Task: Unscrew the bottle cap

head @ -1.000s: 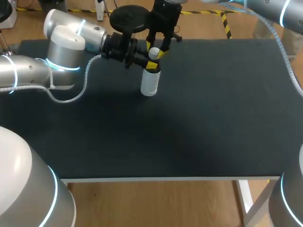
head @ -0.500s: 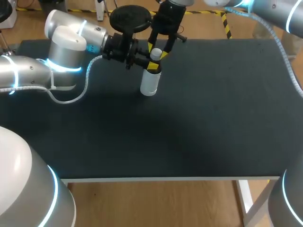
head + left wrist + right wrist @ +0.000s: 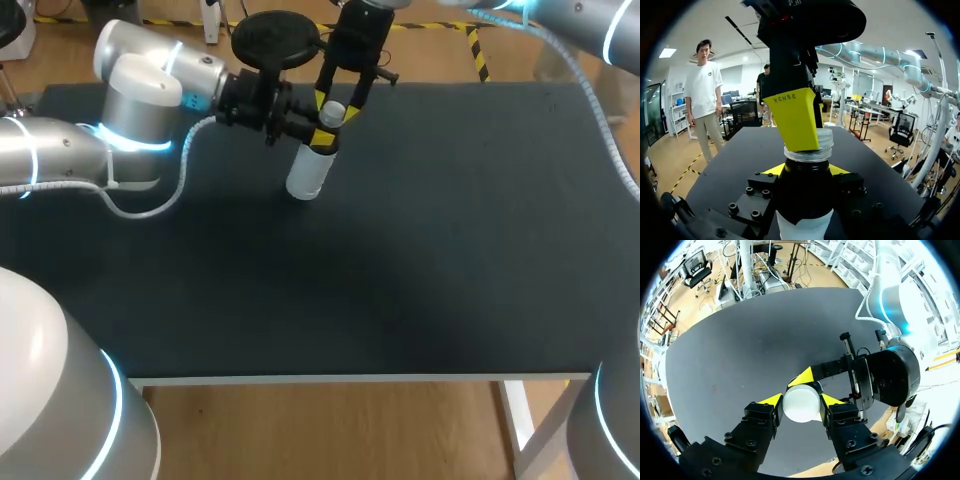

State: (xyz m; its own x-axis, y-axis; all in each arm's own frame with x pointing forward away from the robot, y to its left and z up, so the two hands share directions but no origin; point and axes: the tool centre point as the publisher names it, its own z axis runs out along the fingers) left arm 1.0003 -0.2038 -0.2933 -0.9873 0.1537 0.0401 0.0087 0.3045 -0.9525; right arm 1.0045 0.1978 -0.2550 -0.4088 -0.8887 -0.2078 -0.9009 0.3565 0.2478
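Note:
A white bottle (image 3: 308, 172) is at the table's back left, tilted with its base swung to the left. My left gripper (image 3: 316, 138) comes in from the side and is shut on the bottle just under its neck. My right gripper (image 3: 333, 110) comes down from above and is shut on the white cap (image 3: 332, 109). In the right wrist view the cap (image 3: 801, 402) sits between the right gripper's (image 3: 801, 401) yellow tips, with the left gripper (image 3: 835, 369) just beyond. In the left wrist view the translucent white cap (image 3: 812, 147) rises above the left gripper (image 3: 806, 172), half hidden by a yellow finger (image 3: 795, 120) of my right arm.
The black round thing by the grippers is part of my left arm's wrist. The dark tabletop (image 3: 420, 260) stretches open toward the front and right.
The bottle has tipped: its base has swung left while both grippers kept their hold. The right gripper has barely shifted.

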